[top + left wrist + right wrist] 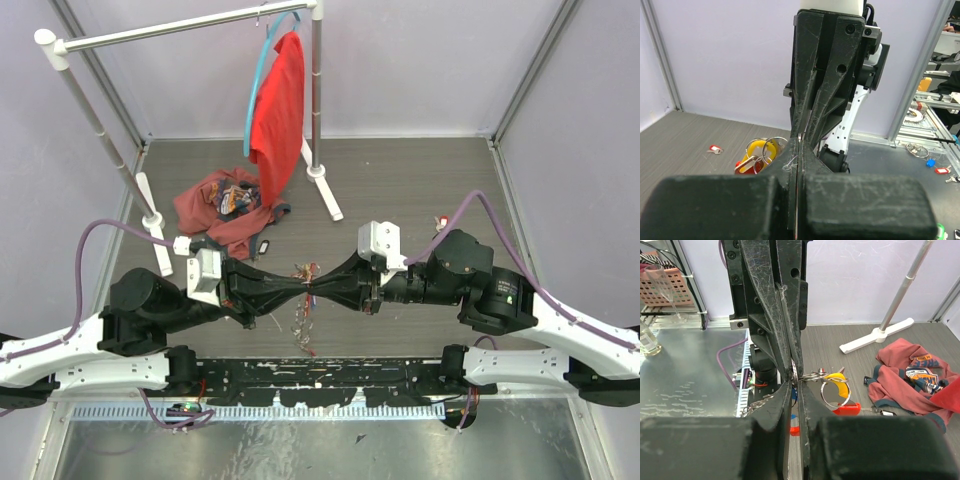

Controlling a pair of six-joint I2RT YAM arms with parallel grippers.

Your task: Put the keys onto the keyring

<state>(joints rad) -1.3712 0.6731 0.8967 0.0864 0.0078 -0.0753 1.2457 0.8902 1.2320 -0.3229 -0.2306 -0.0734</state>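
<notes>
left gripper clamped on keyring, right gripper nearly shut on same ring, tip to tip above worktop. step looks like prying ring open. next: left gripper lets go of ring, right keeps hold.

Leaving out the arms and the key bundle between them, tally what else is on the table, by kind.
Red shirts: 2, bright red shirt hanging, dark red shirt crumpled
White clothes rack: 1
Blue hoop hanger: 1
Small black oblong fob: 1
Small red-tagged key: 1
Total: 6
</notes>
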